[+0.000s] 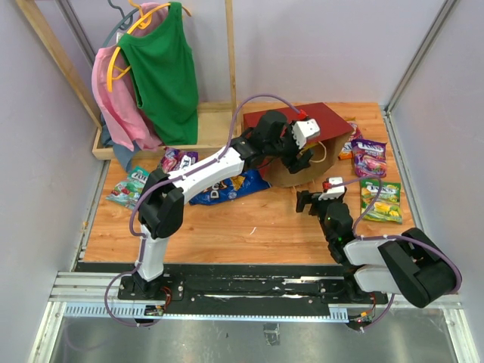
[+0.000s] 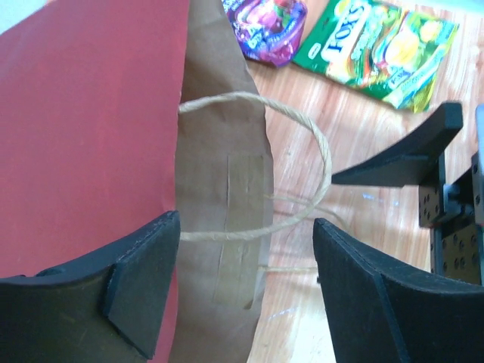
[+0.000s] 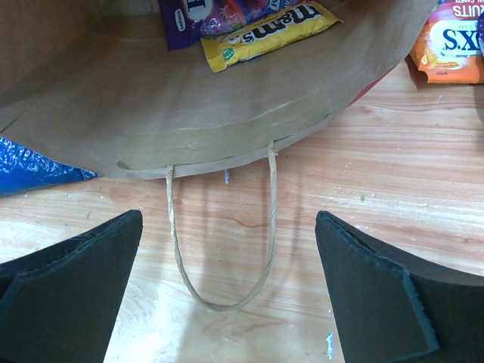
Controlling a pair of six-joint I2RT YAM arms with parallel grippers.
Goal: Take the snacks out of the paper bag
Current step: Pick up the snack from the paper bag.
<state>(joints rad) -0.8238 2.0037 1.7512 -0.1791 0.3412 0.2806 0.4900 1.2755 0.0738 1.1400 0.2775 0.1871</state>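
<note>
Paper bag on its side at the far right of the table, red outside, brown kraft inside, mouth turned toward the arms, one pale cord handle flat on the wood in front of it. Inside, seen from the right wrist: a yellow M&M's packet and a purple packet, touching, well in on the lower wall. Outside the bag: blue Doritos bag just left of the mouth, partly under the left arm; purple candy bags and an orange packet just right of the bag; green-yellow packet nearer the arms, by the right edge; teal packet well apart at the left edge, small packets near it. Left gripper at the bag's mouth, jaws apart, kraft lip and a cord loop between the fingers in the wrist view, not closed on either. Right gripper low over the wood just before the mouth, jaws wide apart, empty, facing the flat handle. At the far left, a wooden rack with green and pink garments on hangers.
</note>
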